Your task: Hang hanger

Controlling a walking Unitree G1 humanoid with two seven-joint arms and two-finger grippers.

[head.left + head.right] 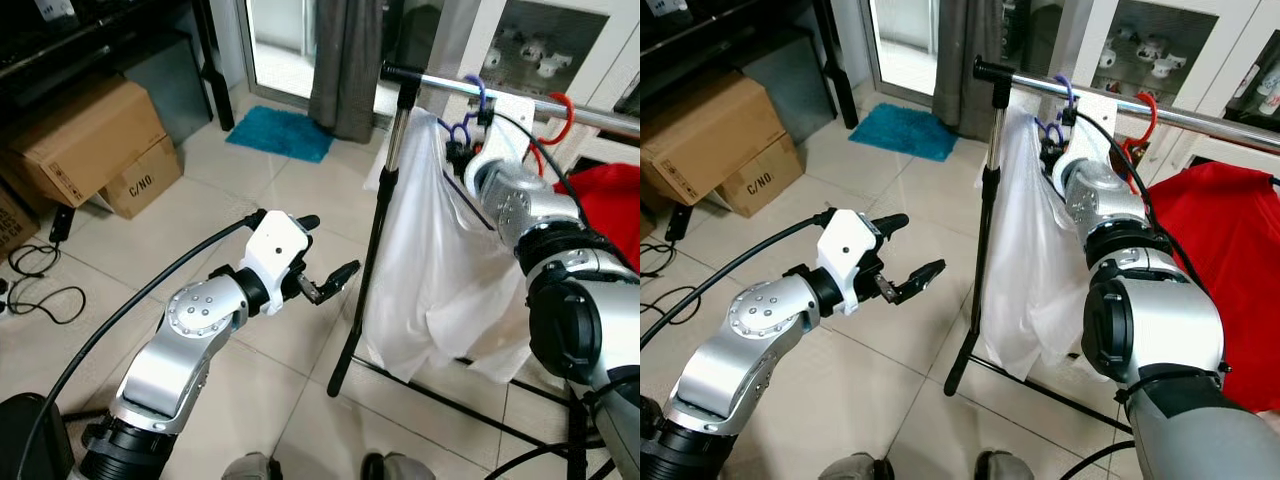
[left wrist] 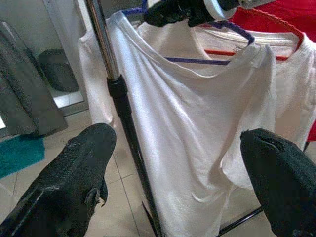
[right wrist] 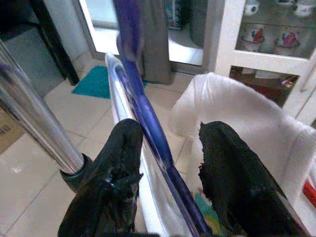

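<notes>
A purple hanger (image 1: 478, 100) carrying a white shirt (image 1: 430, 260) has its hook over the silver rail (image 1: 520, 100) of a clothes rack. My right gripper (image 3: 170, 131) is up at the hanger's neck just below the rail. It is open, one black finger on each side of the purple wire (image 3: 148, 128) with a gap. My left gripper (image 1: 330, 248) is open and empty, held in mid-air left of the rack's upright pole (image 1: 385, 200) and facing the shirt (image 2: 197, 123).
A red hanger (image 1: 565, 110) and a red garment (image 1: 610, 200) hang further right on the rail. The rack's black foot (image 1: 345, 370) reaches across the tiles. Cardboard boxes (image 1: 90, 140) and cables (image 1: 40, 280) lie left; a teal mat (image 1: 280, 132) and grey curtain (image 1: 345, 60) behind.
</notes>
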